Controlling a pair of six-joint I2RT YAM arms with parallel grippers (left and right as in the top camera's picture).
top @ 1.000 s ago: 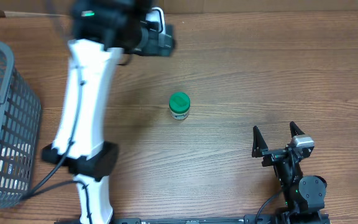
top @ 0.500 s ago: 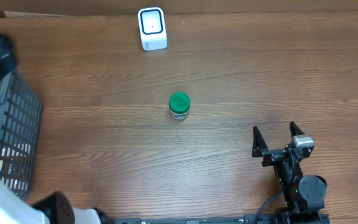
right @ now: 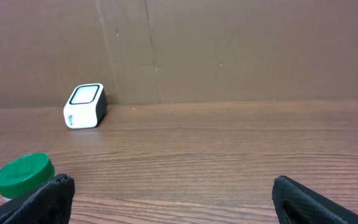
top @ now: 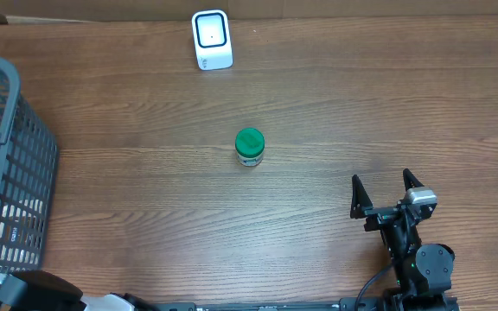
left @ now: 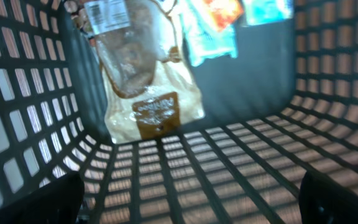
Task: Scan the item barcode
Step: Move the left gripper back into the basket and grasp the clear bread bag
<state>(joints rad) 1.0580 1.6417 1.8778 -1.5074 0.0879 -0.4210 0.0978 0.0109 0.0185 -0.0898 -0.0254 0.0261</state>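
From overhead, the left arm point(top: 37, 292) has swung off the scanner point(top: 212, 39), which it covered a second ago, and now shows only at the near left corner beside the basket point(top: 24, 173). The green-lidded jar point(top: 249, 147) has not moved on the tabletop point(top: 361, 104), ahead and to the left of the right tool point(top: 382, 180), whose fingers are spread wide and empty. In the left wrist view, the left tool point(left: 188, 196) looks down into the basket, its fingers wide apart at the lower corners with nothing between them. A clear bag point(left: 148, 93) with a brown label lies just ahead of it, and bright packets point(left: 229, 25) lie beyond. We judge it is reaching for the next item to scan, likely that bag. The right wrist view shows the scanner far ahead to the left and the jar near the left finger, both untouched.
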